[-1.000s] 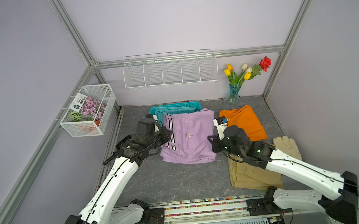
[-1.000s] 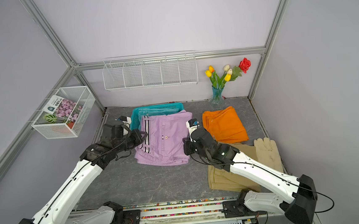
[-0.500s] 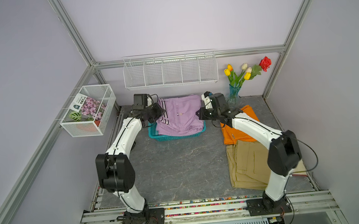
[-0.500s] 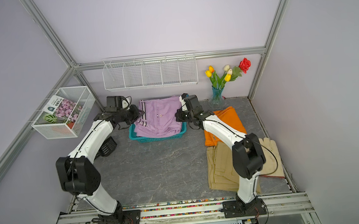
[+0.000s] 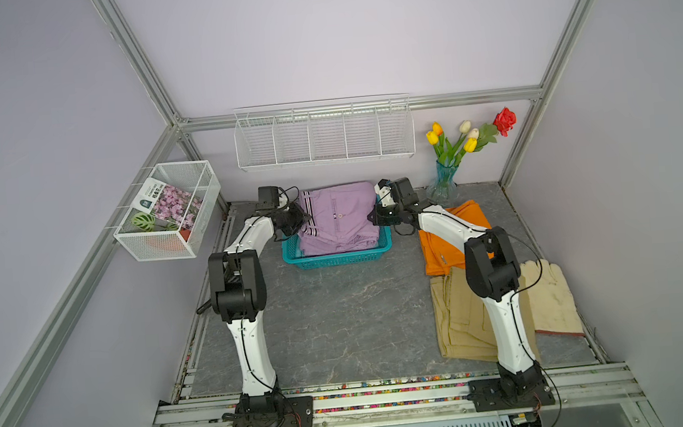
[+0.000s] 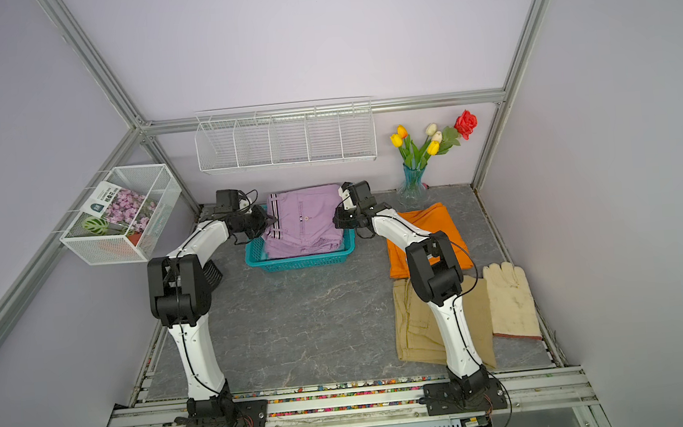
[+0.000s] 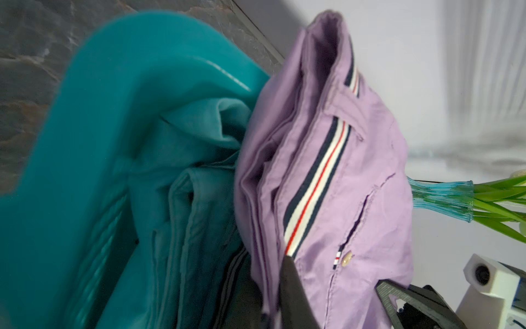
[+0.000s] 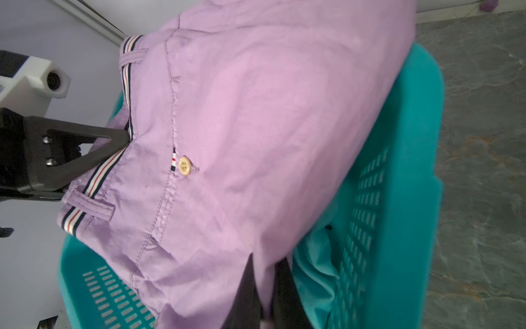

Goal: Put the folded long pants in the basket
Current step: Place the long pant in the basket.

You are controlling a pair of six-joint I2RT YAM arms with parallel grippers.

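The left arm [image 5: 254,346] and right arm [image 5: 507,326] are both showing glossy white link shells between bulky black joint housings, with thin black cables running along the links. The left claw [image 8: 125,141] is showing matte dark grey wedge fingers and two silver screws, and a white block camera housing [image 8: 42,82] with a round lens is sitting behind it

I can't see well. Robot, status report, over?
Left gripper, right gripper shut on lilac pants over basket. Teal pants inside. Orange pants, khaki pants outside. Path clear.
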